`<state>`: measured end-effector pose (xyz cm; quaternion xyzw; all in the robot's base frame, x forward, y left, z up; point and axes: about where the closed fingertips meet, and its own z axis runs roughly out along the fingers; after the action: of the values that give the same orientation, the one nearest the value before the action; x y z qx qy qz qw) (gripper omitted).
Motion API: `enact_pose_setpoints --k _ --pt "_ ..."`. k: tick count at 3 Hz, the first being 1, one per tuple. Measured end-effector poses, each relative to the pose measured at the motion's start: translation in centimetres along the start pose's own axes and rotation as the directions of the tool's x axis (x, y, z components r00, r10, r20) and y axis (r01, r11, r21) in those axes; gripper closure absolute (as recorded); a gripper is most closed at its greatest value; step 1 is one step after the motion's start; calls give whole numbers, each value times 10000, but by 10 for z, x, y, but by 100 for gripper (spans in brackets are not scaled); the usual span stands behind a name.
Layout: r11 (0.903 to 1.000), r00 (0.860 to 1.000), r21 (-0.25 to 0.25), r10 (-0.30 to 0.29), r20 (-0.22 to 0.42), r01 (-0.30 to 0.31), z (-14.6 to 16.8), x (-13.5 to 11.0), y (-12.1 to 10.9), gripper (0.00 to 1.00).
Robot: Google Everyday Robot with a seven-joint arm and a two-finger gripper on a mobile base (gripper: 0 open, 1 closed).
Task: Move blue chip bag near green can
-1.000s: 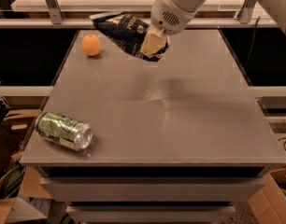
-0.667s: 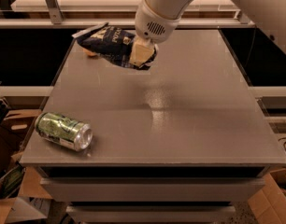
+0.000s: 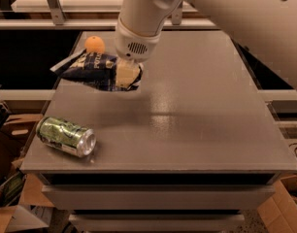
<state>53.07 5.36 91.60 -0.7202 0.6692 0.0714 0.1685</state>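
The blue chip bag [image 3: 92, 70] is dark navy with white lettering, and hangs tilted over the left part of the grey table [image 3: 187, 125]. My gripper [image 3: 126, 75] is shut on the bag's right end and holds it above the surface. The green can [image 3: 66, 136] lies on its side near the table's front left corner, below and left of the bag and apart from it. My white arm comes down from the top of the view and hides part of the bag.
A round orange fruit [image 3: 94, 44] sits at the back left of the table, just behind the bag. Cardboard boxes [image 3: 12, 125] stand on the floor to the left. A metal rail [image 3: 51, 23] runs behind the table.
My gripper has carried the blue chip bag left and toward the front, lower over the table and closer to the green can. The can and the orange have not moved.
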Motion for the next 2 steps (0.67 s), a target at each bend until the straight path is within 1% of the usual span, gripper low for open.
enact_pose_setpoints --k 1,2 --pt "9990 9999 -447 -97 -125 91 18 -3 8 100" --pt "9978 9998 -661 45 -208 -59 30 -4 14 100"
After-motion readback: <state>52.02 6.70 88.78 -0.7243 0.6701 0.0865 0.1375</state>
